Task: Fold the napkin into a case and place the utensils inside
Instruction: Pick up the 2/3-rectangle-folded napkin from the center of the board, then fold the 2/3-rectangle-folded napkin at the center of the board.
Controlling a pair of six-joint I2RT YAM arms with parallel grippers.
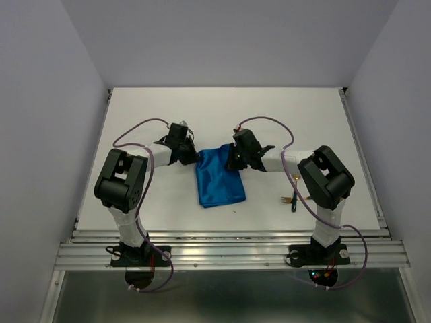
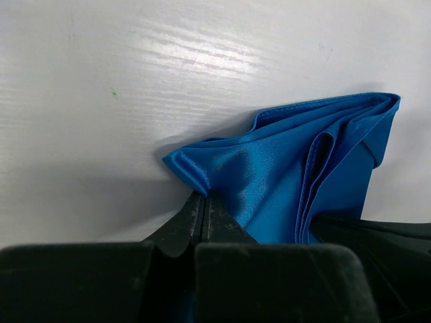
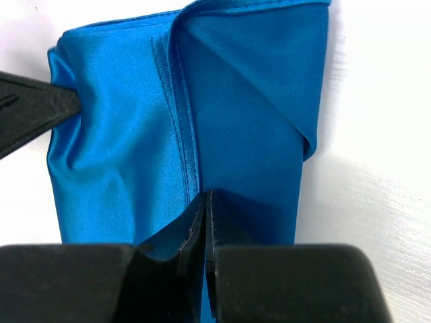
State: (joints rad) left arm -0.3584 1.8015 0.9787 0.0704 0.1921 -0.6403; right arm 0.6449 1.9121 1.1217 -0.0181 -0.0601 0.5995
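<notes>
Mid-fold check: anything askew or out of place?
The napkin is unevenly folded, layers skewed and puckered where the left hand and right hand pinch it. The utensils lie partly hidden by the right arm.

Napkin (image 1: 220,178): lies folded on the tabletop (image 1: 222,114), about midway across and nearer the front edge than the back.
Left pincer (image 1: 194,157): at the napkin's far left corner, nipped onto the cloth.
Right pincer (image 1: 234,161): in from the napkin's far and right edges, nipped onto a fold there.
Utensils (image 1: 291,200): on the tabletop to the right of the napkin, well apart from it, level with its near edge, partly beneath the right arm (image 1: 325,178).
</notes>
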